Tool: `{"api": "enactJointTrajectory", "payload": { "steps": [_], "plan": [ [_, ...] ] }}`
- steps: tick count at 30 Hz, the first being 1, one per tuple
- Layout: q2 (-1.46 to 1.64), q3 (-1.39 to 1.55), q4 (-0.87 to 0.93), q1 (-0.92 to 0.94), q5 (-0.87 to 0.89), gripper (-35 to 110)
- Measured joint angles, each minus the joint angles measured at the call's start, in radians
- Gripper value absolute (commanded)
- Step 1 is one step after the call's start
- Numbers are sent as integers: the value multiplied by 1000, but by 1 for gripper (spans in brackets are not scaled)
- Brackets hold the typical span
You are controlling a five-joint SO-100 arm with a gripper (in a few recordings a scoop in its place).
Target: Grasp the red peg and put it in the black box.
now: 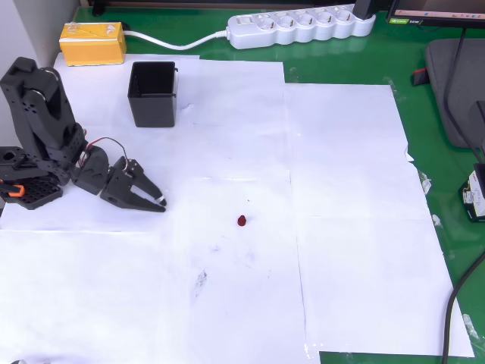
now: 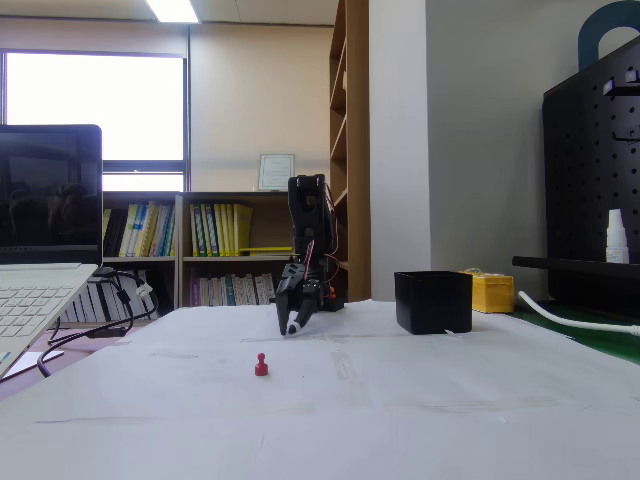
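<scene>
Pincer point(image 1: 155, 199) nearly closed and empty, poised low over the paper-covered tabletop point(image 1: 341, 227), well apart from the red peg point(image 1: 241, 221), a seemingly light, rigid piece standing upright, best pinched at its rounded head, the black box point(image 1: 152, 93) waiting beyond.

Overhead view: bright, even, sharp; white paper point(image 1: 227, 152) nearly glares.
Fixed view: ceiling light point(image 2: 172, 10) and window point(image 2: 95, 105) blown out; near paper soft, shadows faint.
</scene>
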Motion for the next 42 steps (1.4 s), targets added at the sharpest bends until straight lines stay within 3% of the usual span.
{"api": "enactJointTrajectory", "payload": {
  "steps": [7, 13, 29, 42],
  "plan": [
    [316, 94, -325, 2, 35, 0],
    [491, 233, -442, 21, 12, 0],
    [523, 410, -376, 18, 63, 0],
    [469, 511, -196, 17, 37, 20]
  ]
}}
